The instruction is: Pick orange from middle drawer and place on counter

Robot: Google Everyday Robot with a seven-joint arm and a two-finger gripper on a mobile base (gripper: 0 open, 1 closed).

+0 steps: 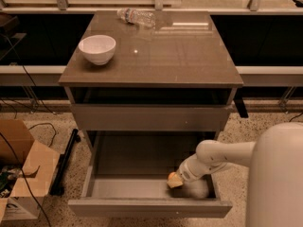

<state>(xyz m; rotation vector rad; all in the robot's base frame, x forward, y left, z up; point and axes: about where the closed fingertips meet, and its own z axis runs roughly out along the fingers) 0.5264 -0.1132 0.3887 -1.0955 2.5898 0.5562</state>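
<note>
The middle drawer (118, 162) is pulled out below the counter (156, 56). The orange (171, 176) lies at the front right of the drawer floor; only a small part of it shows. My gripper (176, 181) reaches down into the drawer from the right on the white arm (222, 155), and its tip is against the orange. I cannot see whether the orange rests on the floor or is lifted.
A white bowl (97, 48) stands on the counter's left side. A clear plastic bottle (137, 17) lies at the counter's back edge. A cardboard box (19, 169) and cables sit on the floor to the left. My white body (279, 178) fills the lower right.
</note>
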